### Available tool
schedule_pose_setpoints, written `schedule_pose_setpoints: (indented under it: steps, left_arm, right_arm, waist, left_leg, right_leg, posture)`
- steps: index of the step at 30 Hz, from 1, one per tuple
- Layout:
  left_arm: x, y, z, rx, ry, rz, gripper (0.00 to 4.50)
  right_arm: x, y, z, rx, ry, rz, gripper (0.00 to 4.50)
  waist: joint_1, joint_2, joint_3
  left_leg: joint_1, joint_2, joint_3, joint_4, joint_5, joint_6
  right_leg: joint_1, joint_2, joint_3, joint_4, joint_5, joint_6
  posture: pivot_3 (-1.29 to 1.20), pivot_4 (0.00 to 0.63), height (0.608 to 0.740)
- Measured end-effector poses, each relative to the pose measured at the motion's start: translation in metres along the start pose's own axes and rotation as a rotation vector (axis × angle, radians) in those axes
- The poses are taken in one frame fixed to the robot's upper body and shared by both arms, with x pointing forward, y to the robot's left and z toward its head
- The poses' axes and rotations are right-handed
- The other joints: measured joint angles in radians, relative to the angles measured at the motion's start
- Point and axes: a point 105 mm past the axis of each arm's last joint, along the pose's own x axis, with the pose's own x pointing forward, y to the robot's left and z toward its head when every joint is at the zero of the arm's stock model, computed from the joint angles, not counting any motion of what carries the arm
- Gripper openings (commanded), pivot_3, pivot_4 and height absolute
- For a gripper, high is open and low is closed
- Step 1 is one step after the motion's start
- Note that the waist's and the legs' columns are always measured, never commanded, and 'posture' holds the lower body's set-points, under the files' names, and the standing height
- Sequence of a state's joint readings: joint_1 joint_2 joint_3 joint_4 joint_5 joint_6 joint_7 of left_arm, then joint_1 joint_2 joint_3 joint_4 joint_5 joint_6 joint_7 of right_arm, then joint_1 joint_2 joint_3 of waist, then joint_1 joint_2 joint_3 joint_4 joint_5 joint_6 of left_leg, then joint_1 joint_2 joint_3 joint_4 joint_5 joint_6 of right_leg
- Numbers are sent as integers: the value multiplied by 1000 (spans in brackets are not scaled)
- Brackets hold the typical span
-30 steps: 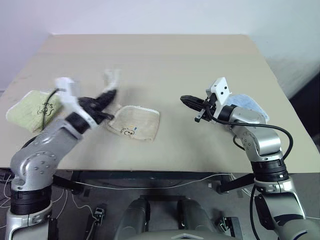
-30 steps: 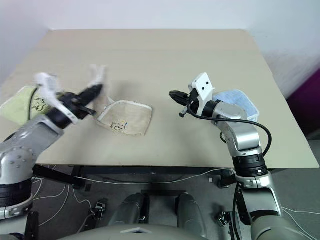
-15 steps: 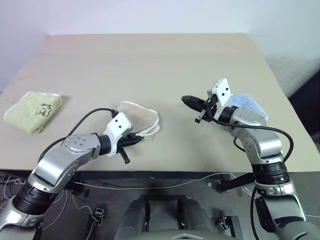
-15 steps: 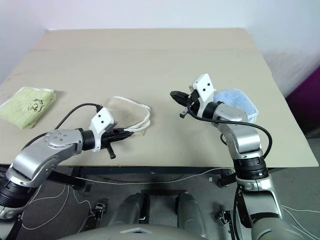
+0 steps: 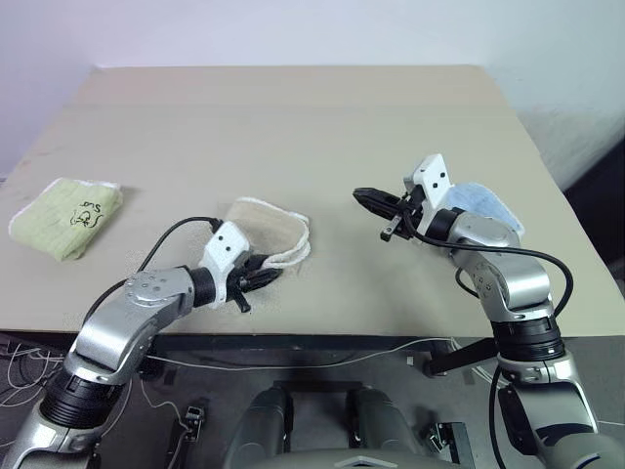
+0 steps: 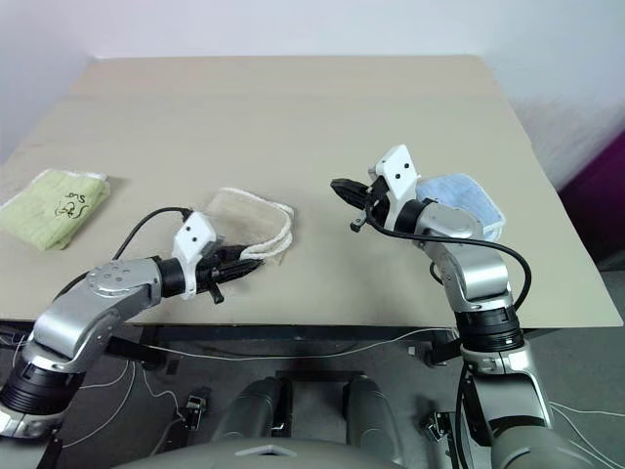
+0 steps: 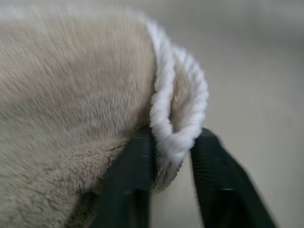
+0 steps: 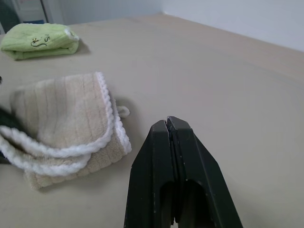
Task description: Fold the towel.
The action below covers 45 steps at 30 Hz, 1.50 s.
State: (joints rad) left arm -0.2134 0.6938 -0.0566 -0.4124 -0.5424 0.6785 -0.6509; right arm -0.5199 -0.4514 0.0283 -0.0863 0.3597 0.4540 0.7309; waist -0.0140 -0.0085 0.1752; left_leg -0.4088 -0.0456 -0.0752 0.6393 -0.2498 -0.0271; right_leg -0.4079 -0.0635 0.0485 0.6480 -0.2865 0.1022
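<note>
From the head camera, the beige towel (image 5: 271, 231) lay doubled over near the front edge of the tabletop (image 5: 322, 127), its white corded edges stacked on the side toward the right arm. The left tool (image 5: 264, 275) sat low at the towel's near corner, while the right tool (image 5: 363, 195) hung above bare tabletop well apart from the towel. A light-green folded towel (image 5: 66, 215) rested at the far left of the tabletop, and a light-blue folded towel (image 5: 477, 201) lay behind the right wrist. In the left wrist view, the left tool's two fingers (image 7: 133, 175) stood partly apart with the towel's looped white edging (image 7: 178, 109) between them, the cloth touching both. In the right wrist view, the right tool (image 8: 170, 124) was pressed fully shut and held nothing, with the doubled towel lying on the tabletop beyond it.
</note>
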Motion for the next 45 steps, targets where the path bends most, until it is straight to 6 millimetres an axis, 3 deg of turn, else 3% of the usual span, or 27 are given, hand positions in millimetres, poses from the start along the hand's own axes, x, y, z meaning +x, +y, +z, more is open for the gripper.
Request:
schedule_pose_setpoints:
  steps: [4, 8, 11, 13, 16, 20, 25, 29, 35, 39, 42, 45]
  left_arm:
    - [-18, 9, 8, -32, -63, 41, 3797]
    - [-36, 18, 18, -105, -171, 82, 3797]
    - [-45, 34, 35, -122, -264, 152, 3149]
    - [-47, 50, 38, -116, -277, 221, 2476]
    - [-37, 57, 30, -55, -221, 252, 1415]
    - [-23, 59, 10, -34, -155, 252, 42]
    - [-7, 65, -21, 24, -30, 252, 13]
    - [-2, 67, -34, 95, 31, 255, 13]
    - [-1, 66, -37, 113, 8, 263, 13]
    - [-5, 72, -26, -20, -129, 336, 13]
    - [-30, 84, -4, -45, -232, 406, 0]
    - [-52, 90, -2, 3, -210, 457, 0]
  right_arm:
    - [1, 2, 0, 0, 0, 11, 0]
    - [7, 10, 1, 16, -11, 46, 0]
    - [19, 23, 4, 35, -28, 93, 0]
    - [31, 33, 12, 42, -61, 133, 0]
    - [50, 49, 15, 70, -77, 195, 0]
    - [68, 65, -4, 135, -31, 233, 0]
    - [91, 73, -40, 221, 74, 230, 0]
    - [94, 76, -72, 218, 192, 214, 0]
    - [90, 78, -74, 188, 171, 212, 0]
    - [76, 70, -62, 192, 117, 192, 0]
    - [57, 52, -36, 256, 54, 165, 583]
    - [39, 38, -26, 354, 42, 138, 1639]
  waist:
    - [-3, 0, 0]
    - [-1, 0, 0]
    - [1, 0, 0]
    - [0, 0, 0]
    - [-2, 0, 0]
    - [-1, 0, 0]
    - [-4, 0, 0]
    - [-4, 0, 0]
    - [-3, 1, -1]
    - [-1, 0, -1]
    - [-4, 0, -1]
    - [-5, 0, -1]
  left_leg:
    - [0, 0, 0, 0, 0, 0]
    - [0, 0, 0, 0, 0, 0]
    - [0, 0, 0, 1, 0, 0]
    - [0, 0, 0, 1, 0, 0]
    - [0, 0, 0, 1, 0, 0]
    - [0, 0, 0, 0, 0, -1]
    - [0, 0, 0, 0, 0, -1]
    - [0, 0, 0, 0, 1, -1]
    - [0, 0, 0, 0, 1, -1]
    - [-1, 0, -1, 0, 1, -1]
    - [-1, 0, -1, 1, 1, -1]
    - [1, 0, -1, -1, 1, -1]
  right_leg:
    - [0, 0, 0, 0, 0, 0]
    - [0, 0, 0, 0, 0, 0]
    - [0, 0, -1, 1, 0, 0]
    - [0, 1, -1, 1, 0, 0]
    - [0, 1, -1, 1, 0, 0]
    - [-1, 1, -1, 1, 0, 0]
    - [-1, 1, -1, 1, 0, 0]
    - [-2, 1, -1, 2, 0, 0]
    - [-1, 1, -1, 2, 0, 0]
    - [-2, 0, -1, 2, 0, 0]
    - [-2, 0, -1, 2, 0, 0]
    - [-1, 1, 0, 2, 0, 0]
  posture:
    - [0, 150, 740]
    - [0, 150, 740]
    - [0, 150, 740]
    - [0, 150, 740]
    - [0, 150, 740]
    - [0, 150, 740]
    - [0, 150, 740]
    - [0, 150, 740]
    - [0, 150, 740]
    - [0, 150, 740]
    - [0, 150, 740]
    - [0, 150, 740]
